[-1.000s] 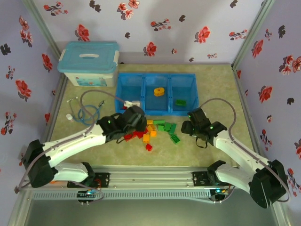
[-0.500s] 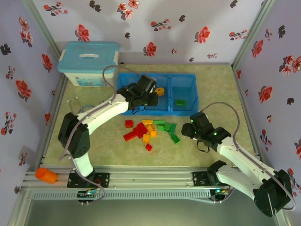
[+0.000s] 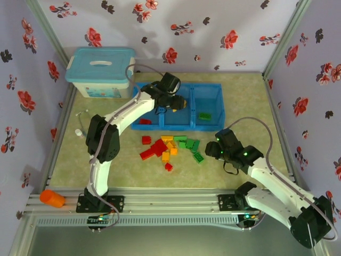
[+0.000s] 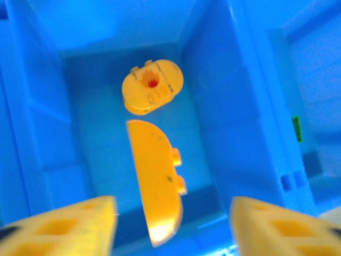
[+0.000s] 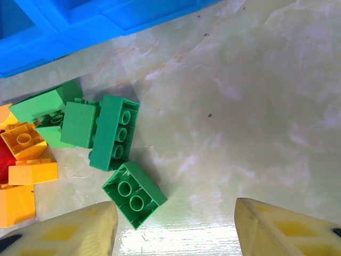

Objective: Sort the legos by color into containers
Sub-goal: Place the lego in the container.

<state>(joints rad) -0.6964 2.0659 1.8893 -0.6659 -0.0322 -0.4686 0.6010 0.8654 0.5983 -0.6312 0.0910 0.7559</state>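
Left end effector (image 4: pixel 173 224) moved over containers (image 3: pixel 213 86), now wide; wrist reveals two orange legos (image 4: pixel 153 176).

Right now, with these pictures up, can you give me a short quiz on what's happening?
1. True or false: the tray's right-hand section holds a red brick.
2. The left gripper hangs over which section? A left, B middle, C right.
3. Fill in: the bricks nearest the right gripper are ___.
Key: 1 false, the brick there is green; 2 B; 3 green.
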